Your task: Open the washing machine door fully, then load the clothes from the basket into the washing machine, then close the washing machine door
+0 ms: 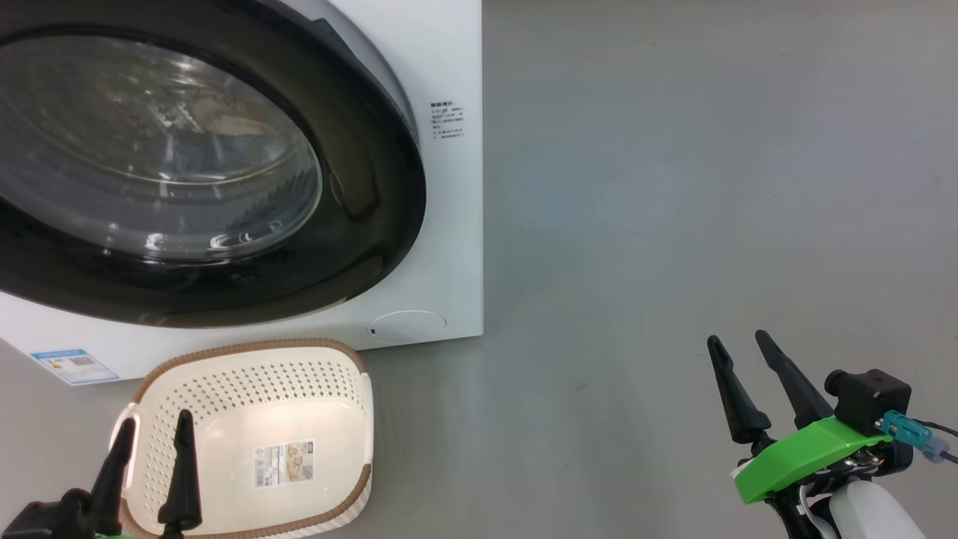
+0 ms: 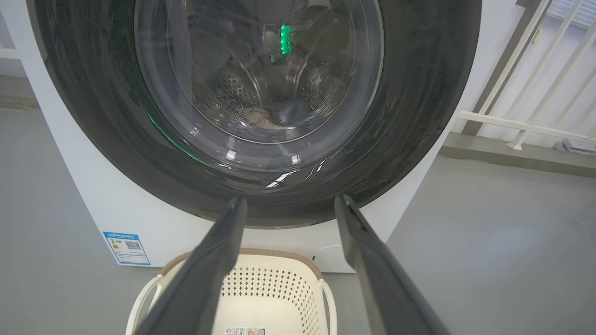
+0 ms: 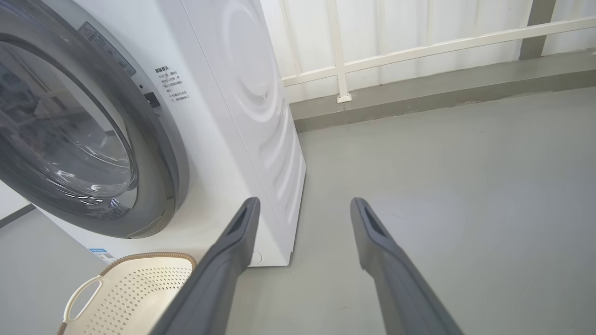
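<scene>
The washing machine [image 1: 449,67] stands at the upper left, and its glossy black washing machine door [image 1: 367,224] lies flat against the front. Through the glass in the left wrist view, blue and cream clothes [image 2: 274,118] lie at the bottom of the drum. The cream basket [image 1: 247,346] sits on the floor before the machine with only its paper label inside. My left gripper [image 1: 156,419] hovers open over the basket's near left side, pointing at the door [image 2: 419,116]. Far to the right, my right gripper [image 1: 737,338] stands open above bare floor, holding nothing.
A blue energy sticker [image 1: 73,365] and a round lower flap [image 1: 408,327] mark the machine's front. A white railing [image 3: 419,49] and a low grey kerb [image 3: 442,97] run behind the machine. Grey floor [image 1: 711,187] stretches to the machine's right.
</scene>
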Robot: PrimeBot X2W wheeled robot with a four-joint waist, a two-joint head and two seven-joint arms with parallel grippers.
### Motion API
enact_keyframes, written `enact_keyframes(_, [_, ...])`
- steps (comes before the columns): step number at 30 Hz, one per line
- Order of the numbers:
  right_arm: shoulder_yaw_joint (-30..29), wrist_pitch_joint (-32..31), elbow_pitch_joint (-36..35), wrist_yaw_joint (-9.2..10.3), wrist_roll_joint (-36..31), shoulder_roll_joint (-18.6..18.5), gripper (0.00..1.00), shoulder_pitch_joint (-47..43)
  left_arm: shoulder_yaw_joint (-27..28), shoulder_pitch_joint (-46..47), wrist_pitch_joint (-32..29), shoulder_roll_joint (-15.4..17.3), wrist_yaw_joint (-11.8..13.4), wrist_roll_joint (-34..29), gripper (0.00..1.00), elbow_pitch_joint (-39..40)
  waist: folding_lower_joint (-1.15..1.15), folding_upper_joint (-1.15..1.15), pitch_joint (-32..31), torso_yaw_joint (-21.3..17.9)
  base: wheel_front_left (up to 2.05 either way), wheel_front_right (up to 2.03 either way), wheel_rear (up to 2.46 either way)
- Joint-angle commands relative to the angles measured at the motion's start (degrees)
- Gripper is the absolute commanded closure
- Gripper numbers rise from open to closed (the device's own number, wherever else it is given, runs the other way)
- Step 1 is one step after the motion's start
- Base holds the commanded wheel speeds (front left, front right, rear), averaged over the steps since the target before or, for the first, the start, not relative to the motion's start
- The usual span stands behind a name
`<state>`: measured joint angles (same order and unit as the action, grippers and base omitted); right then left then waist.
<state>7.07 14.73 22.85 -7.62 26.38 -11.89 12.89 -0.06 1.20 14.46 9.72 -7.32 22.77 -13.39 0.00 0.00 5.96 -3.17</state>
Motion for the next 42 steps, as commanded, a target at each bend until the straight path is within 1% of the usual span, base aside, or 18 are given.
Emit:
enact_keyframes(1, [1.6, 0.27, -1.37, 0.13, -0.51, -0.27, 0.0, -0.46, 2.19, 0.27, 0.54, 1.01, -0.17, -0.5, 0.0, 1.21, 0.0, 0.0, -0.11, -0.02, 0.0, 0.0, 0.0])
enact_keyframes(2, [1.73, 0.27, -1.34, 0.13, -0.52, -0.22, 0.0, -0.54, 2.18, 0.1, 0.54, 1.01, -0.17, -0.35, 0.0, 1.13, 0.0, 0.0, -0.33, -0.09, 0.0, 0.0, 0.0])
enact_keyframes(3, [0.13, 0.0, 0.22, 0.0, 0.01, 0.06, 1.0, -0.01, -0.02, -0.05, -0.03, -0.33, 0.01, 0.03, 1.0, -0.2, 0.0, 0.0, -0.3, -0.07, 0.0, 0.0, 0.0])
enact_keyframes(9, [0.08, -0.09, 4.16, 0.0, 0.12, 1.97, 1.0, -1.69, -0.79, -0.1, -0.36, -3.44, 0.01, 0.18, 1.0, -4.09, 0.0, 0.0, -0.32, -0.06, 0.0, 0.0, 0.0])
enact_keyframes(12, [-0.1, -0.41, 3.86, 0.0, 1.19, 2.08, 1.0, -1.79, -0.66, -0.08, -0.68, -3.49, 0.01, 1.3, 1.0, -3.9, 0.01, 0.0, -0.36, -0.03, 0.0, 0.0, 0.0])
enact_keyframes(17, [-0.62, -1.21, 3.27, 0.01, 3.86, 2.33, 1.0, -2.11, -0.4, 0.02, -1.5, -3.63, 0.0, 4.09, 1.0, -3.7, 0.13, 0.0, -0.76, 0.12, 0.0, 0.0, 0.0])
enact_keyframes(21, [-1.01, -1.86, 2.93, 0.01, 5.99, 2.53, 1.0, -2.24, -0.19, 0.23, -2.15, -3.73, 0.0, 6.3, 1.0, -3.69, 0.01, 0.0, -0.84, 0.23, 0.0, 0.0, 0.0])
enact_keyframes(42, [-3.21, -5.32, 0.83, 0.03, 17.11, 3.62, 1.0, -2.99, 1.06, 1.23, -5.6, -4.28, -0.03, 17.93, 1.0, -3.29, 0.0, 0.0, -1.72, 0.77, 0.0, 0.0, 0.0])
